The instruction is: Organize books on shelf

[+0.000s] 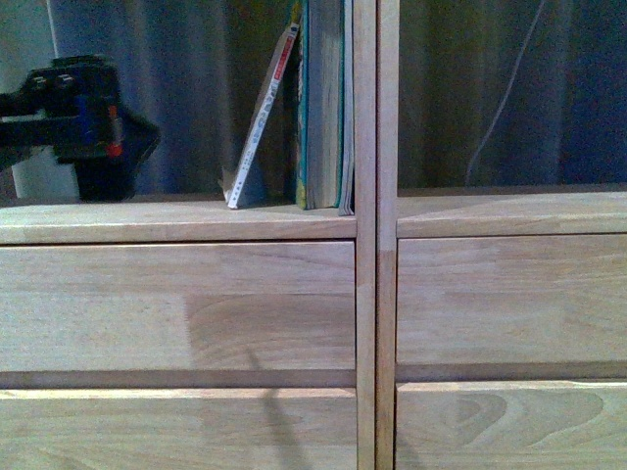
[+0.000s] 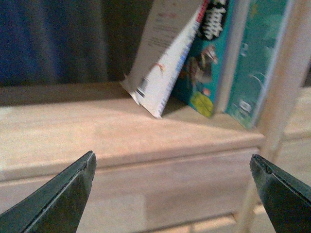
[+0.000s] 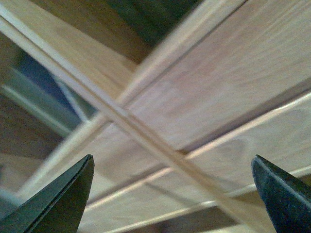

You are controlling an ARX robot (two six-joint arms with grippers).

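Observation:
The pale wood shelf [image 1: 196,220] fills the front view. In its left compartment a thin book with a white spine [image 1: 260,122] leans against thicker teal books [image 1: 321,98] that stand upright by the centre post. The left wrist view shows the thin book [image 2: 163,58] tilted against the teal books [image 2: 214,53]. My left gripper [image 1: 83,122] hovers at the far left of that compartment, open and empty, apart from the books; its jaws [image 2: 172,167] stand wide. My right gripper [image 3: 170,167] is open and empty, facing the shelf's drawer fronts [image 3: 233,92].
Drawer fronts [image 1: 176,304] lie below the compartments on both sides of the centre post [image 1: 376,235]. The right compartment [image 1: 509,98] holds nothing visible; a dark curtain and a white cable show behind it. Free shelf board [image 2: 73,131] lies left of the books.

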